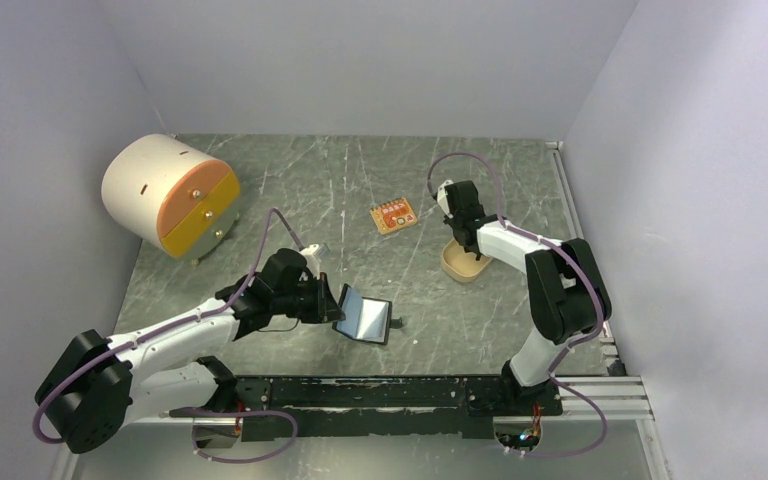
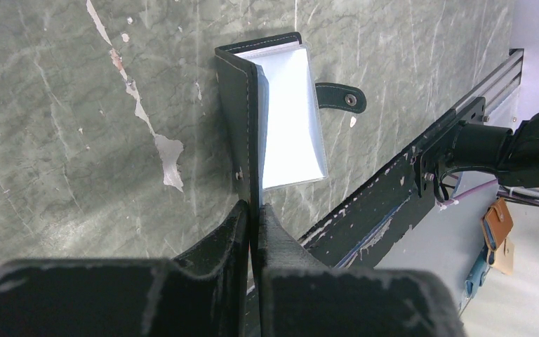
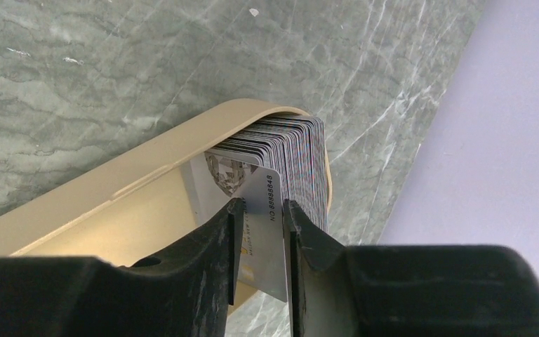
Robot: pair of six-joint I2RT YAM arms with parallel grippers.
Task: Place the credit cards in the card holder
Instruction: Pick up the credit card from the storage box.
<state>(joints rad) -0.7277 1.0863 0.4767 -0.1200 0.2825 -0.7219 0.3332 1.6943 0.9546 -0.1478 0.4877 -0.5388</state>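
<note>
Found the card holder [image 1: 365,316] open on the tabletop [image 1: 360,180], near the front edge between the two arm bases, with one black cover raised on edge, the glossy inner pockets splayed to the side and the snap tab [image 2: 337,96] lying flat beyond. Confirmed the left end effector [image 2: 254,217] pressed together on the lower edge of the raised cover, with no gap visible beside the leather. Located the credit cards [image 3: 295,161] well apart from the holder, packed on edge as a tight stack at one end of a tan oval tray [image 3: 112,189] on the right side of the tabletop. Noted one pale card [image 3: 267,246] bearing a printed number, tilted off the near face of the stack and sitting between the fingers of the right end effector [image 3: 262,205]. Recorded those fingers partly apart, one on each side of that card; unable to tell whether clamped on it or merely close. Observed, farther out, a small orange item [image 1: 393,215] flat on the tabletop left of the tray, and a cream round drawer unit [image 1: 165,195] with orange and yellow fronts at the far left corner.
</note>
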